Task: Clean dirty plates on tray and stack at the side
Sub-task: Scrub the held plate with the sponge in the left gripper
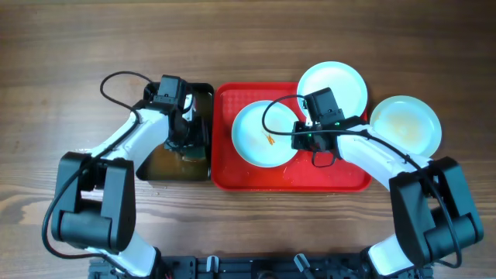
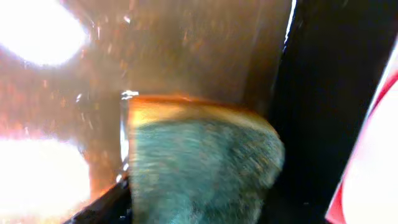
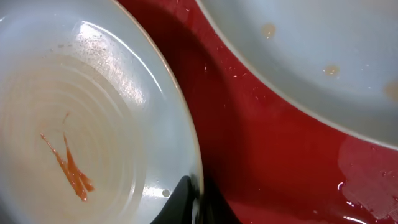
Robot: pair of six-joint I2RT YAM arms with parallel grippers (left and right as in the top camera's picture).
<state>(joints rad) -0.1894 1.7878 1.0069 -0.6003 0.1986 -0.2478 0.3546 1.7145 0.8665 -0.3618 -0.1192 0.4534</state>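
Observation:
The red tray (image 1: 232,174) lies at the middle of the table. One plate (image 1: 260,136) with an orange streak lies on it. My right gripper (image 1: 298,138) is shut on this plate's right rim. In the right wrist view its fingers (image 3: 196,199) pinch the rim of the plate (image 3: 93,124) over the tray (image 3: 261,143). A second plate (image 1: 345,81) (image 3: 323,56) overlaps the tray's far right corner. A third plate (image 1: 404,124) with a faint smear lies on the table to the right. My left gripper (image 1: 180,139) is in the basin, closing on a green and yellow sponge (image 2: 199,162).
The black basin (image 1: 203,93) of brownish water (image 2: 174,50) stands just left of the tray, its dark wall (image 2: 323,93) between the sponge and the tray's red edge (image 2: 373,168). Wet spots show on the tray floor. Bare wooden table lies around.

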